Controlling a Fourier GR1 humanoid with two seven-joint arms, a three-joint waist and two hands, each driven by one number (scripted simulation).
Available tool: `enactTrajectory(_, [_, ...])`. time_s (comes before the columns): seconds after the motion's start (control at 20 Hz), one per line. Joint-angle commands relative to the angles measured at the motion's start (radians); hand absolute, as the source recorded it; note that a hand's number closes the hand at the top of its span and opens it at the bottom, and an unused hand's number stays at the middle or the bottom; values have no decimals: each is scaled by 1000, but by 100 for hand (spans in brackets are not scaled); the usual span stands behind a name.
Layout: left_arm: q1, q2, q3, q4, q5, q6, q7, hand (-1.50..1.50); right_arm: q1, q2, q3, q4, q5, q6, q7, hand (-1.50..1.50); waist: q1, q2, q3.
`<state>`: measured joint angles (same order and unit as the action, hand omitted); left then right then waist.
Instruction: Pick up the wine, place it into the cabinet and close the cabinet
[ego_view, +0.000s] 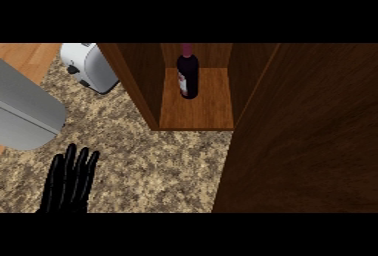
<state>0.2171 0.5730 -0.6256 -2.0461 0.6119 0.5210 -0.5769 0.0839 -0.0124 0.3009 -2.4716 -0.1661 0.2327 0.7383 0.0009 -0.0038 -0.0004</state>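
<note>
Inside the open cabinet (196, 112), the wine bottle (187, 75) stands upright on the shelf floor. The left hand (70, 180) is near the lower edge, fingers straight and together; the right hand is unseen. A hasty swing of the cabinet door (303, 135) could jolt the cabinet and topple the bottle.

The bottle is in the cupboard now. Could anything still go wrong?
Maybe. The cabinet door is open and fills the view's right side, so the right hand can't be seen while shutting it. A hard swing might shake the cabinet and tip the wine bottle, which stands upright on the shelf. The left hand is held open above the counter, too far to steady anything.
</note>
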Motion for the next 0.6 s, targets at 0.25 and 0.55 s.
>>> enactTrajectory(0.25, [74,80,194,-39,114,-105,4,-150,-15,9,236,-93,-28,34,53,150,4,0,0])
enactTrajectory(0.55, [179,167,374,-14,220,-252,-14,-150,37,12,487,-116,120,-64,33,150,0,-6,-1])
